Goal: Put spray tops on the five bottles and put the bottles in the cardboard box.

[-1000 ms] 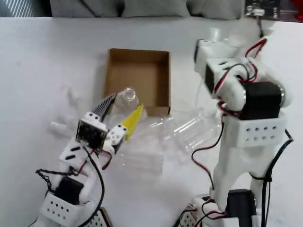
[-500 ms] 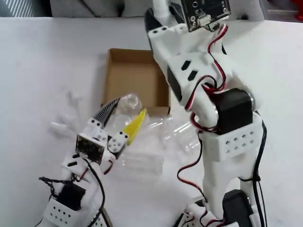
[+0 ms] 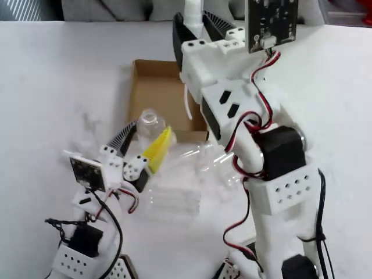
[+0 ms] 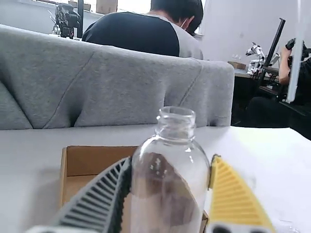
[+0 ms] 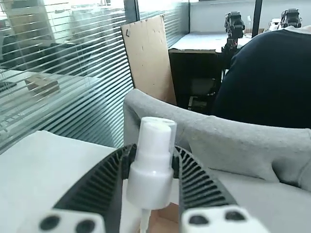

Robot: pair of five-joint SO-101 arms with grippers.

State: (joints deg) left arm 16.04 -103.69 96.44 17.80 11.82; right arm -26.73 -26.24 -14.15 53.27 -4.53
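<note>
The circuit board (image 3: pixel 272 23) on the right arm's (image 3: pixel 273 168) wrist carries markings too small to read. The clear bottle (image 4: pixel 167 184) has a plain wall as far as it shows.

The left jaws, one black ribbed finger (image 4: pixel 99 204) and one yellow finger (image 4: pixel 233 199), are closed on that bottle and grip its body from both sides. It stands upright with its neck open and no top on it. In the high view the bottle (image 3: pixel 148 122) sits at about 6 o'clock of the cardboard box (image 3: pixel 139 87), against the box's near wall. I cannot tell whether it touches the counter (image 3: pixel 58 75). The left arm (image 3: pixel 87 197) rises from 7 o'clock of the counter and tilts up toward the box.

The right jaws are clamped on a white spray top (image 5: pixel 154 160), held upright between two black ribbed fingers, its thin dip tube (image 3: pixel 187 104) hanging down over the box. The right arm stands at 5 o'clock and stretches toward 12 o'clock, covering the box's right side and far corner.

More clear bottles (image 3: pixel 174 195) lie on their sides on the counter at about 5 o'clock of the box, between the two arms. Red and black wires (image 3: pixel 256 125) loop along the right arm. A grey padded backrest (image 4: pixel 121 82) runs behind the counter, and a brown board (image 5: pixel 148 58) leans beside slatted blinds (image 5: pixel 58 73) farther off.
</note>
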